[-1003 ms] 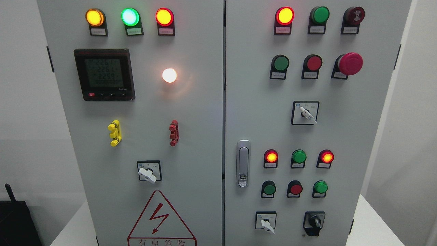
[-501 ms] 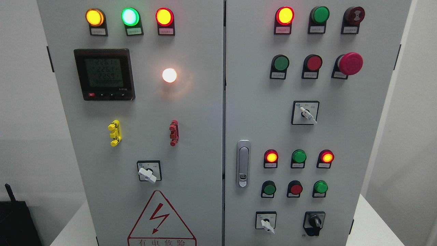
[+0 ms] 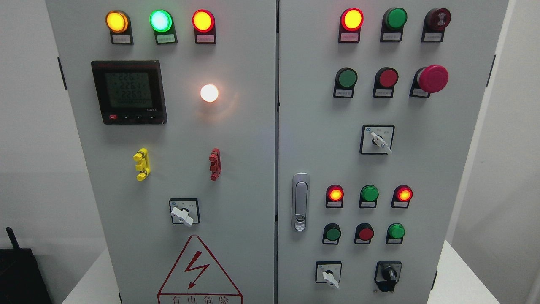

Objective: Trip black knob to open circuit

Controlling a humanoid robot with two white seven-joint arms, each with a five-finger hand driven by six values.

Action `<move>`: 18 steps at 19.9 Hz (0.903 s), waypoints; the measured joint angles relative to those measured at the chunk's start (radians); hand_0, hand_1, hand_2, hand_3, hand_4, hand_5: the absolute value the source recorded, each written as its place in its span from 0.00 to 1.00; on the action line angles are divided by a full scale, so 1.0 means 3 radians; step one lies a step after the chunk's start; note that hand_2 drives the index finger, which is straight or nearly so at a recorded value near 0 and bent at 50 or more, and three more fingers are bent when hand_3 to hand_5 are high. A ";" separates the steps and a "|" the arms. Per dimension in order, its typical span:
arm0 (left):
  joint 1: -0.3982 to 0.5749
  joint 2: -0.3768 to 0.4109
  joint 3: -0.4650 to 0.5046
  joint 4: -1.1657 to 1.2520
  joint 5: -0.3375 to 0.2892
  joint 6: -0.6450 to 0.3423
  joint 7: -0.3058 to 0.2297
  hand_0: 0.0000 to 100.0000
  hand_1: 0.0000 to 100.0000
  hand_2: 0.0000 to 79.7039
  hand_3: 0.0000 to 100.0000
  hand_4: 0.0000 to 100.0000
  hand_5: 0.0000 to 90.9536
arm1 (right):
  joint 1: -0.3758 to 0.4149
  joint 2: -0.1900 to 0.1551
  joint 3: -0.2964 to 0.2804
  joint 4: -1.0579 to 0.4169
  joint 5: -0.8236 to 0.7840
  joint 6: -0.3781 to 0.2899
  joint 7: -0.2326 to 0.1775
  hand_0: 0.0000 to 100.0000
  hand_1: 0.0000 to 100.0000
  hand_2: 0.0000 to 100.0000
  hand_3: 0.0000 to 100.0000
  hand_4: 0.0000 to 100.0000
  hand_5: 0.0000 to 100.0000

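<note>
The black knob [image 3: 389,275] sits at the lower right of the grey cabinet's right door [image 3: 405,169], its handle standing roughly upright. Left of it is a white-handled rotary switch [image 3: 329,276]. Neither of my hands nor any arm shows in the head view.
The right door carries lit red lamps [image 3: 352,19], green and red buttons, a red mushroom stop button [image 3: 432,78], another white selector [image 3: 379,140] and a metal door latch [image 3: 300,202]. The left door holds a meter [image 3: 128,91], lamps, yellow [image 3: 141,164] and red [image 3: 215,164] terminals, and a white selector [image 3: 182,215].
Only the digits on the meter's display flicker; nothing else has moved.
</note>
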 measured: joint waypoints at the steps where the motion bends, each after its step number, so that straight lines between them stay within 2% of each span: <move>1: 0.0000 0.0000 0.0000 0.0000 0.0000 0.0000 0.0000 0.12 0.39 0.00 0.00 0.00 0.00 | 0.0004 0.0000 0.0000 -0.0071 0.0000 -0.0003 -0.0005 0.78 0.88 0.00 0.93 0.79 0.69; 4: 0.0000 0.0000 0.0000 0.0000 0.0000 0.0000 0.0000 0.12 0.39 0.00 0.00 0.00 0.00 | 0.0017 0.0000 0.0000 -0.0258 -0.0001 -0.0005 -0.0094 0.81 0.86 0.00 0.99 0.85 0.78; 8: 0.0000 0.0000 0.0000 0.0000 0.0000 0.0000 0.0000 0.12 0.39 0.00 0.00 0.00 0.00 | 0.0020 0.0000 -0.0001 -0.0482 -0.0001 -0.0005 -0.0123 0.79 0.82 0.00 1.00 0.90 0.84; 18: 0.0000 0.0000 0.0000 0.0000 0.0000 0.0000 0.0000 0.12 0.39 0.00 0.00 0.00 0.00 | 0.0016 0.0000 -0.0002 -0.0985 -0.0006 0.0001 -0.0134 0.66 0.71 0.00 1.00 1.00 0.97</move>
